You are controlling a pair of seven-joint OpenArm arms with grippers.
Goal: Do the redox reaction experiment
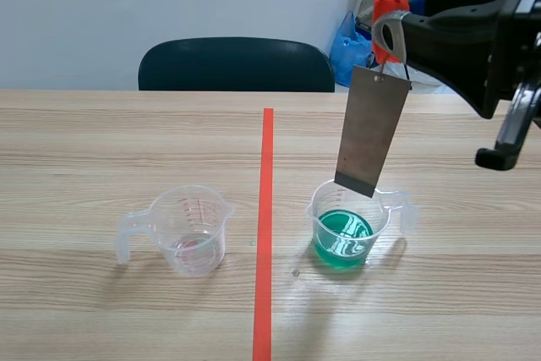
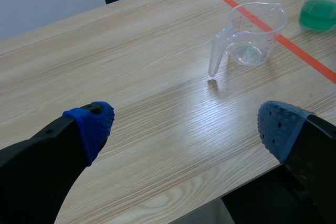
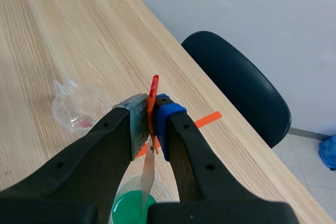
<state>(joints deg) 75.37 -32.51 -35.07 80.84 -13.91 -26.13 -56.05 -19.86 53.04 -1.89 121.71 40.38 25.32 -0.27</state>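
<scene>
Metal plate (image 1: pixel 372 133) | hangs below right end effector (image 3: pixel 151 116) | clenched on orange clip (image 1: pixel 386 27)

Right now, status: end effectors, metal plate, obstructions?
Left end effector open. Right end effector shut on orange clip; metal plate hangs over green-liquid cup. Nothing blocking.

Green liquid (image 1: pixel 342 238); grey plate (image 1: pixel 372 128) (orange clip (image 1: pixel 382 16)).
</scene>
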